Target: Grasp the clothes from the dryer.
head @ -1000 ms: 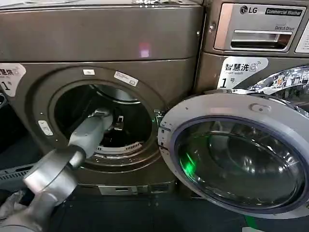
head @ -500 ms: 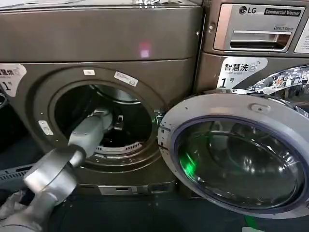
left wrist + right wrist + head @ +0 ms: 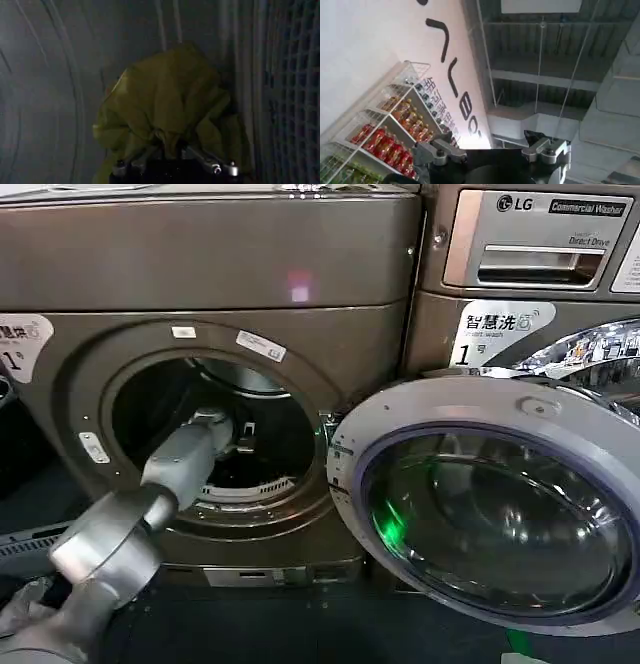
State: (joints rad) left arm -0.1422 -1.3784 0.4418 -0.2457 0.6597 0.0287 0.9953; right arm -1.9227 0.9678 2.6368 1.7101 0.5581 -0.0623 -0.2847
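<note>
Right now, down at seven o'clock in the head view, the left arm (image 3: 110, 544) comes up from the near corner and runs toward one o'clock, straight through the round porthole (image 3: 215, 439) of the dryer (image 3: 210, 274), and the left gripper (image 3: 243, 442) sits deep in the dark of the drum. At four o'clock from that opening the big glass door (image 3: 495, 504) hangs swung wide open, a green glint on its pane. Over to the wrist camera inside: the two fingers (image 3: 202, 157) have drawn in together and pinched a gathered fold of the clothes (image 3: 165, 105), the yellow-green fabric bunching right where the tips meet and billowing out above them toward twelve o'clock. The cloth sits against the curved drum wall (image 3: 45, 90), with the perforated grid of the drum (image 3: 292, 85) just beside it at three o'clock. Back in the head view, farther off, a white sticker with a "1" (image 3: 20, 344) clings to the dryer front at nine o'clock, and at two o'clock stands the neighbouring LG machine (image 3: 530, 244) with its drawer handle. The right gripper (image 3: 492, 150) is parked elsewhere, pointing up at a ceiling, fingers spread apart with nothing between them, and a wire shelf of red bottles (image 3: 385, 135) at eight o'clock behind it.
</note>
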